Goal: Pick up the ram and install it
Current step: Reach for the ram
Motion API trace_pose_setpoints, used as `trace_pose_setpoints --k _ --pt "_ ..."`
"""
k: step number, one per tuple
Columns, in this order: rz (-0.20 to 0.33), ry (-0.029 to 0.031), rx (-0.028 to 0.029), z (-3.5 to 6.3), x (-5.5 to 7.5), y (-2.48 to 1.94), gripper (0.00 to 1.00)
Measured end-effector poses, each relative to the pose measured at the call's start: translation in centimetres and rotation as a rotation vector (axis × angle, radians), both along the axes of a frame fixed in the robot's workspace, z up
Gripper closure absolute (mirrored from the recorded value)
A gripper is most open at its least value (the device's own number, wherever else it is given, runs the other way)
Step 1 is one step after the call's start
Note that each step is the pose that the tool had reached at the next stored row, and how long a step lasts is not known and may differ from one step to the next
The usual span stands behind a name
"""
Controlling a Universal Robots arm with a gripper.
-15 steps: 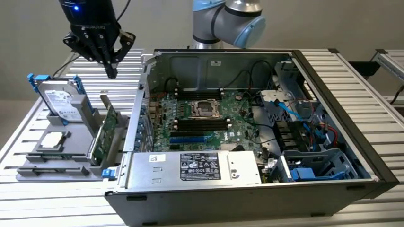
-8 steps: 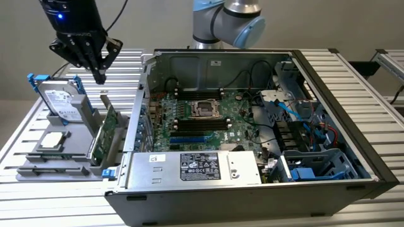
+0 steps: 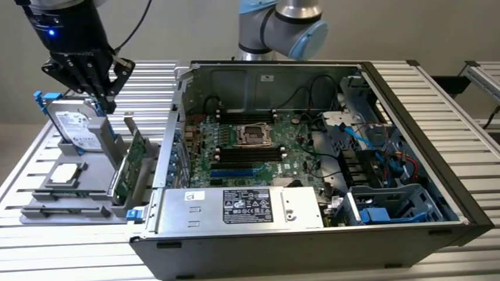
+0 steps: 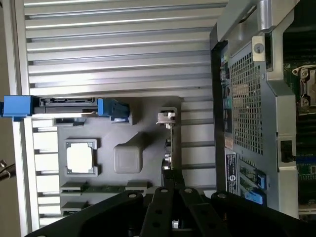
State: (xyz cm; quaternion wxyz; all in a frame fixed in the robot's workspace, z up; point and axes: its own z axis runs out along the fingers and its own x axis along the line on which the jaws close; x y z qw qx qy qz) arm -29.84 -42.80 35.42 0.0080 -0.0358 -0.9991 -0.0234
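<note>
The ram (image 4: 104, 188) is a thin green stick standing on edge between grey holders in the grey parts tray (image 4: 148, 111). My gripper (image 3: 107, 105) hangs over the far end of that tray (image 3: 47, 216), beside the hard drive (image 3: 75, 124). Its black fingers (image 4: 172, 181) are shut together with nothing between them. They sit just above the edge of the upright green expansion card (image 3: 129, 165), apart from the ram. The open computer case (image 3: 312, 246) lies to the exterior view's right, with black memory slots (image 3: 248, 153) on its motherboard.
The tray also holds a processor (image 4: 81, 157) and a blue-handled drive carrier (image 4: 66, 105). The case's perforated side wall (image 4: 247, 98) stands close beside the tray. Inside the case are a power supply (image 3: 242, 206), cables and a blue drive cage (image 3: 390, 205). Slatted aluminium table (image 3: 78, 257) lies all around.
</note>
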Motion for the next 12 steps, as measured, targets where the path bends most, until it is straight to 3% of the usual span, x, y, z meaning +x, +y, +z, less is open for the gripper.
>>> trace_pose_setpoints --k 12 --pt "0.000 0.0119 0.0001 -1.36 -3.5 -2.00 0.89"
